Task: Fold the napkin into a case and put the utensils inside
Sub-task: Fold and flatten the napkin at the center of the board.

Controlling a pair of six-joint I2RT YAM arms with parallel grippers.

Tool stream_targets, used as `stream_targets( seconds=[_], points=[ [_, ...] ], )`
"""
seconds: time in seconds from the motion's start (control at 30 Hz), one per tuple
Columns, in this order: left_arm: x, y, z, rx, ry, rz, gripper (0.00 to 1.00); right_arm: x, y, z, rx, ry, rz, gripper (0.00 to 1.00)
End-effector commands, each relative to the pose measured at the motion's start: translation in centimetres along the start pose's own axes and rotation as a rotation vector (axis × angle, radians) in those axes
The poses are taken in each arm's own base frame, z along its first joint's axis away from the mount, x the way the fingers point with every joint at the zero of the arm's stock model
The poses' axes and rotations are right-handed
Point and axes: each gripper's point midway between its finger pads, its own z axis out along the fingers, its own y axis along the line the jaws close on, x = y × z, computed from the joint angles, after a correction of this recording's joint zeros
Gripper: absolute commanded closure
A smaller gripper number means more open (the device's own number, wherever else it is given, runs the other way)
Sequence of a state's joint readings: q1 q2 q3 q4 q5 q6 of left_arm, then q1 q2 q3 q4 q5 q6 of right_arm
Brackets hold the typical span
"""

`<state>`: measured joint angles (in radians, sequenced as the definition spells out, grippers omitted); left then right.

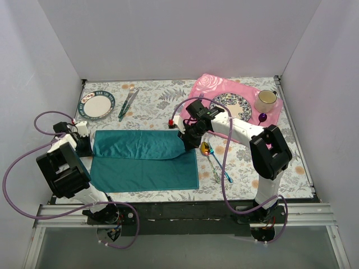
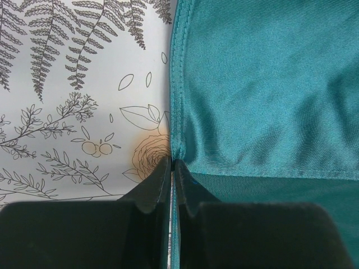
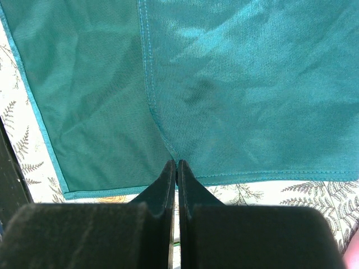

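The napkin (image 1: 143, 162) lies on the near-left part of the bench (image 1: 162, 98), partly doubled; an upper layer covers its far half and leaves a single-layer band showing toward the near edge. The left gripper (image 1: 87, 143) sits at the napkin's left edge and the right gripper (image 1: 188, 141) at its right edge; both are pinched tight on cloth. In the left wrist view the fingertips (image 2: 162, 179) meet on the stitched hem, and in the right wrist view the fingertips (image 3: 168, 179) close on the hem where it curves in. Taking both ends of the same layer looks meant to carry the fold across evenly, so that the strip stays straight and narrows toward a case; the folding seems only part done.

The utensils (image 1: 216, 162) lie on the bench just beside the napkin's right edge, the spoon's bowl close to the right gripper, so a sweep to that side could knock them. Toward the near edge a narrow bare strip remains; toward the far edge there is open patterned surface before the small plate (image 1: 96, 105), the green-handled fork and knife (image 1: 128, 103) and the pink placemat (image 1: 205, 89) at the far-right corner. The left arm stands close to the left wall, so little room is left there.
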<state>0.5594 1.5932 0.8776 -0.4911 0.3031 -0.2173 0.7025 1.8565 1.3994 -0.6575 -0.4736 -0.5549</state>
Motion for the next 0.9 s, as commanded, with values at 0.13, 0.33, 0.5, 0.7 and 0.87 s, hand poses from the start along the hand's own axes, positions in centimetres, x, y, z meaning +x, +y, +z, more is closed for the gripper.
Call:
stream_targets(
  seconds=[0.13, 0.33, 0.5, 0.7, 0.87],
  points=[
    [-1.8, -0.4, -2.6, -0.021, -0.051, 0.040, 1.00, -2.5, -0.1, -1.5, 0.013, -0.041, -0.047, 0.99],
    [-1.8, -2.4, -7.3, 0.021, -0.068, 0.141, 1.00, -3.0, 1.9, -3.7, -0.018, -0.064, -0.084, 0.99],
    [3.4, -4.4, -8.8, 0.075, 0.051, 0.266, 1.00, -0.5, 4.5, -3.4, -0.089, -0.042, -0.065, 0.99],
    [9.4, -6.3, -9.0, 0.137, 0.169, 0.321, 1.00, 2.2, 8.2, -1.0, -0.189, 0.010, -0.068, 0.99],
    [12.1, -6.0, -7.8, 0.121, 0.235, 0.313, 1.00, 4.1, 10.0, 1.1, -0.237, 0.063, -0.065, 0.99]
  ],
)
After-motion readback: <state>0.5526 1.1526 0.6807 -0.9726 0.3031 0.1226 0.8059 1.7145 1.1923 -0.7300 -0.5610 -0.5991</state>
